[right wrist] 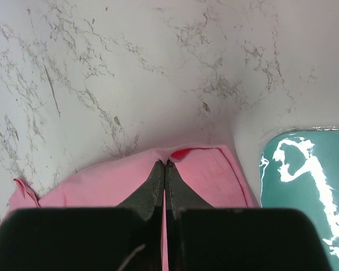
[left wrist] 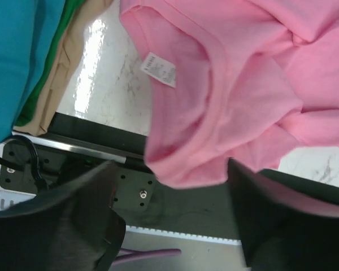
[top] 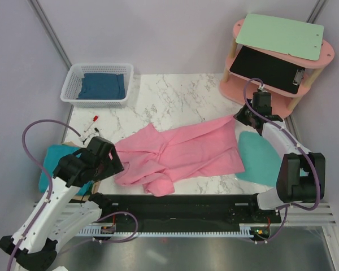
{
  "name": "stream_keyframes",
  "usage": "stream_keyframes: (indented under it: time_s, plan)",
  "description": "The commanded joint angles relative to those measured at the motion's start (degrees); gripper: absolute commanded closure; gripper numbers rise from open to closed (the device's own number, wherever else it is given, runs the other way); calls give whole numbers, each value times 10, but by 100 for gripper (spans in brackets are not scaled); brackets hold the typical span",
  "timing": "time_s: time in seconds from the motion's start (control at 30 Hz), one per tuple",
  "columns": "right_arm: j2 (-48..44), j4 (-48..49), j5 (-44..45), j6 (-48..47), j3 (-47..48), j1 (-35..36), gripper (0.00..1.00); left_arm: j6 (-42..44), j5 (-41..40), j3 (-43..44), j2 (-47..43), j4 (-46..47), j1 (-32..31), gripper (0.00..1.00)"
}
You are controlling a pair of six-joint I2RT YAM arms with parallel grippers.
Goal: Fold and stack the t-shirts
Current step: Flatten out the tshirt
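t-shirt (top: 183, 151) central, basket (top: 72, 86) behind, shelf (top: 233, 90) right

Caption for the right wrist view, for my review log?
Right claw pinched shut on an edge of the pink t-shirt over the marble table, teal item alongside.

Seen from above, the left arm (top: 62, 192) covers part of the teal t-shirt (top: 52, 155). One red-tipped object (top: 93, 125) near the basket (top: 96, 103) is too small to identify, perhaps a pen. In the left wrist view the pink t-shirt (left wrist: 226, 84) runs off the top and right edges, and the left gripper (left wrist: 170, 166) shows only dark, blurred fingers (left wrist: 73, 220). The right gripper (right wrist: 165, 169) hides the pinched hem.
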Motion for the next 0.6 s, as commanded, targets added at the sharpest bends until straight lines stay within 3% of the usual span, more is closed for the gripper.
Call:
stream_keyframes:
  time_s: [0.0, 0.2, 0.37, 0.57]
  plan:
    - [6, 25, -12, 10, 8, -2, 100, -25, 34, 26, 9, -114, -2, 0]
    - [15, 37, -20, 9, -3, -2, 100, 73, 9, 107, 110, 37, -3, 0]
    - [27, 43, -29, 9, -5, -2, 100, 156, -4, 165, 336, 154, -2, 0]
    - [38, 47, -36, 6, -8, -1, 100, 235, -47, 308, 517, 207, 1, 0]
